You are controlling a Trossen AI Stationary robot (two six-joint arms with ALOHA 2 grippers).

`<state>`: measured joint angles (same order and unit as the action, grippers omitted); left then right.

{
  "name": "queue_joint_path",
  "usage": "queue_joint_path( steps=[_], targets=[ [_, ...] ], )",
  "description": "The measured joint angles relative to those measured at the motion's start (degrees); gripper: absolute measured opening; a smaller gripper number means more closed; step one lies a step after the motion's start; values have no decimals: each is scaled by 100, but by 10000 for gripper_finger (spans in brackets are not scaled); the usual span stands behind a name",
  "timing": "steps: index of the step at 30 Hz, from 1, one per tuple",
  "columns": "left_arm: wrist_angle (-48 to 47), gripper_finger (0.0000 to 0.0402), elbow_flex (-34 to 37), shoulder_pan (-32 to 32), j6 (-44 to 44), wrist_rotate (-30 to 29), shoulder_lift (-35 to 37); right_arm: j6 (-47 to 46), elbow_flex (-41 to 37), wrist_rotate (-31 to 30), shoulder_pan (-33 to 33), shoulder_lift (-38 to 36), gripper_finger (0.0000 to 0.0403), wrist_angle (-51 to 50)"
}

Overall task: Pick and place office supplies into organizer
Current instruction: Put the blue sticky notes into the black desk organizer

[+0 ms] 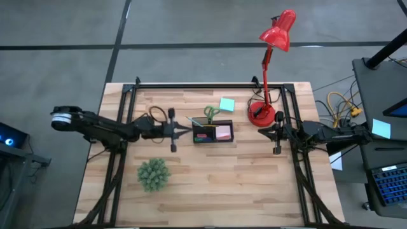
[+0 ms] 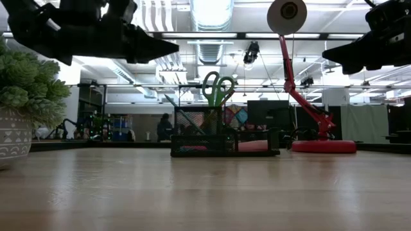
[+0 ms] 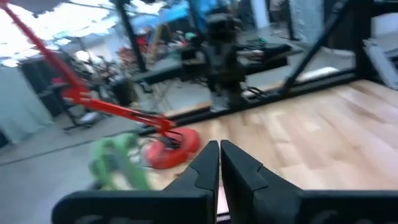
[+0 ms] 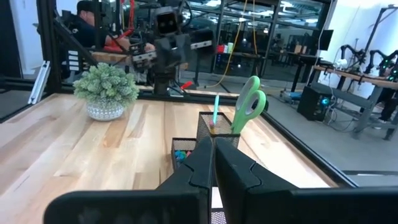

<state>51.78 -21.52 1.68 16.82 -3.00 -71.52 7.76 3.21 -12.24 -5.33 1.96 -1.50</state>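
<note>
Organizer [image 1: 213,133] at desk centre, scissors [image 1: 210,114] upright inside, teal pad [image 1: 226,104] loose toward far edge; left gripper [image 1: 184,131] and right gripper [image 1: 269,132] both closed, empty, raised; advisable: open wide, descend squarely over pad.

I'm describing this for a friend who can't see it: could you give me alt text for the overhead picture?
Seen from above, a black organizer sits mid-table holding green-handled scissors and a pink sticky-note pad, with a teal pad lying on the wood just behind it. The left gripper and right gripper flank it, both shut and empty. A red desk lamp and spiky green plant stand nearby.
</note>
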Motion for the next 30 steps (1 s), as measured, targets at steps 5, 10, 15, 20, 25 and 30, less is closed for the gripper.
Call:
queue_joint_path(
  steps=[5, 10, 15, 20, 25, 30],
  targets=[
    [5, 1, 471, 288, 4, 142, 853, -29, 1, 1, 0, 2, 9, -4],
    [-37, 0, 1164, 282, -35, 143, 1832, -93, 1, 1, -1, 0, 9, -72],
    [-416, 0, 1664, 281, -153, -204, 2685, -176, 0, -88, 0, 2, 9, -140],
    [-1088, 0, 1975, 271, -449, -197, 3450, -241, 1, -133, 1, 3, 9, -152],
    [-2207, 0, 2100, 266, -779, -201, 4109, -425, 1, -135, 1, 11, 9, -264],
    [-2748, 0, 2105, 235, -776, -157, 4725, -500, 1, -135, 1, 9, 9, -423]
  ],
)
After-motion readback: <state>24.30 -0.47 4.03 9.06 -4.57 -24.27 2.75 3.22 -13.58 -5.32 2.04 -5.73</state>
